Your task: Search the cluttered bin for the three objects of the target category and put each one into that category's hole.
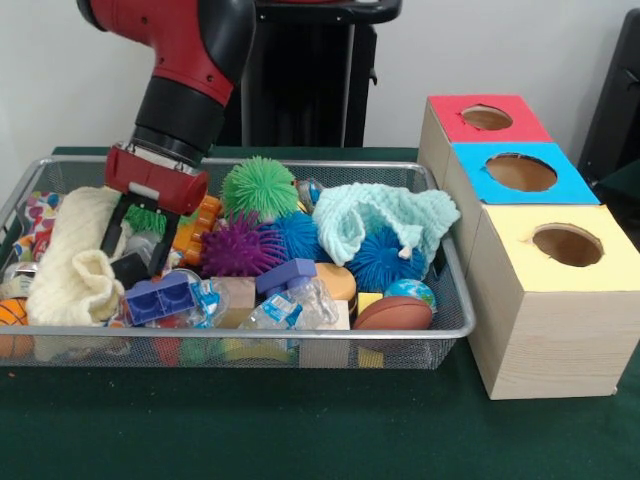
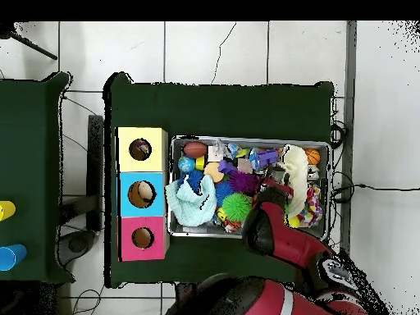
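Observation:
The silver wire-mesh bin (image 1: 300, 345) stands on the green table, full of toys, and also shows in the overhead view (image 2: 246, 139). My gripper (image 1: 138, 255) is lowered into its left part, fingers spread open, right beside the cream waffle cloth (image 1: 70, 260). Nothing is visibly held. One polka-dot cloth (image 1: 35, 215) peeks out at the bin's far left end; in the overhead view it (image 2: 310, 209) lies at the bin's right end, next to my arm. The other polka-dot pieces are hidden. The yellow-topped box's hole (image 1: 567, 244) is at the right; in the overhead view (image 2: 140, 149) something dim lies inside.
The mint-green knitted cloth (image 1: 385, 215) drapes over a blue spiky ball (image 1: 385, 258). Green (image 1: 260, 185) and purple (image 1: 240, 248) spiky balls, plastic bottles, bricks and a brown football (image 1: 393, 313) fill the bin. The blue-topped box (image 1: 520, 172) and red-topped box (image 1: 487, 118) stand behind the yellow one.

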Motion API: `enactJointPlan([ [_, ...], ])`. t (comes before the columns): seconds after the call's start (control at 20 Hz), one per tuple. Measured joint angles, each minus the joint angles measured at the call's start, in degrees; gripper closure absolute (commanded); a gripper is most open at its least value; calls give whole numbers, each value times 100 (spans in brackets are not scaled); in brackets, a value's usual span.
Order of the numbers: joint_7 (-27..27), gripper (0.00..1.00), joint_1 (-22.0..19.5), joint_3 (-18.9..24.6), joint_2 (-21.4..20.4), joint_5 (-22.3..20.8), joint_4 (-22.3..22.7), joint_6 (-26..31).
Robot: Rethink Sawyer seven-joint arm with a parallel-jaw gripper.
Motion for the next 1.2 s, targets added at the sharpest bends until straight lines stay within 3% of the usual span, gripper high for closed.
enactJointPlan([
  [0.3,0,0,21,0,227,58,-11,-364],
  [0.8,0,0,-9,41,263,59,-73,-319],
  [1.0,0,0,-3,57,200,60,-75,-75],
  [1.2,0,0,36,69,30,84,-80,549],
])
